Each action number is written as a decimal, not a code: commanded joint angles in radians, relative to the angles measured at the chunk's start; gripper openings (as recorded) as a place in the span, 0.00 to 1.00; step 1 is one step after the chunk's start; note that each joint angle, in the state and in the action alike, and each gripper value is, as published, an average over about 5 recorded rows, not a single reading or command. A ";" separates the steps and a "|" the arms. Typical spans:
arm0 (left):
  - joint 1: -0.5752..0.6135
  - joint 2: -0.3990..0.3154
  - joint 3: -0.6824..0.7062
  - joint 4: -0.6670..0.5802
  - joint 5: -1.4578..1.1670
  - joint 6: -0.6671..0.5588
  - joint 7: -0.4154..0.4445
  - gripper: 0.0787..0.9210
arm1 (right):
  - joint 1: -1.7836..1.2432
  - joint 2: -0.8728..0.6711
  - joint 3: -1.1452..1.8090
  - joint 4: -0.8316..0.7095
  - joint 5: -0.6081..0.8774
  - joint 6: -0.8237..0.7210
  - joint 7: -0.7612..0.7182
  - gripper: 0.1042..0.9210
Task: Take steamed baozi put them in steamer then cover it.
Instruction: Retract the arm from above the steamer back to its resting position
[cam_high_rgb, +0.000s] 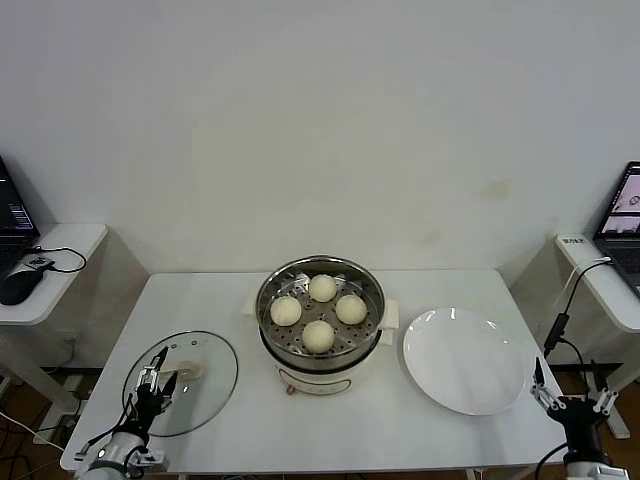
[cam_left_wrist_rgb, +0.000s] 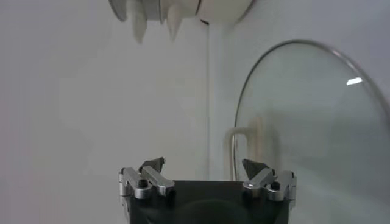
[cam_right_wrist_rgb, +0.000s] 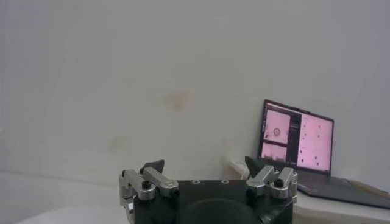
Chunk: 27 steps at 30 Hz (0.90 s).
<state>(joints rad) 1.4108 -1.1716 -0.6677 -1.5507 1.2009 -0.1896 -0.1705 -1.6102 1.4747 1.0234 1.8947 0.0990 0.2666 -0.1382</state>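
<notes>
The steamer, a shiny steel pot on a white base, stands mid-table with several cream-white baozi on its perforated tray. The cover, a clear glass lid with a cream handle, lies flat on the table to the steamer's left. My left gripper hovers open over the lid's near-left part, close to the handle. In the left wrist view the lid and its handle lie just ahead of the open left gripper. My right gripper hangs open and empty off the table's front right corner.
A flat white plate lies right of the steamer. Side desks flank the table, with a mouse and cables on the left and a laptop on the right. A plain wall rises behind the table.
</notes>
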 joint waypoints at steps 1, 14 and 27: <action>-0.124 0.010 0.015 0.087 0.004 0.005 0.007 0.88 | -0.001 0.003 0.005 -0.012 -0.009 0.004 -0.001 0.88; -0.164 0.008 0.033 0.146 0.000 0.008 0.013 0.88 | 0.006 0.009 -0.001 -0.034 -0.034 0.009 -0.004 0.88; -0.159 0.007 0.031 0.175 -0.005 0.004 -0.003 0.51 | 0.004 0.012 -0.006 -0.033 -0.044 0.012 -0.007 0.88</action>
<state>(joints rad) 1.2595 -1.1672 -0.6355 -1.3937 1.1998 -0.1834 -0.1634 -1.6055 1.4856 1.0186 1.8612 0.0580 0.2778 -0.1442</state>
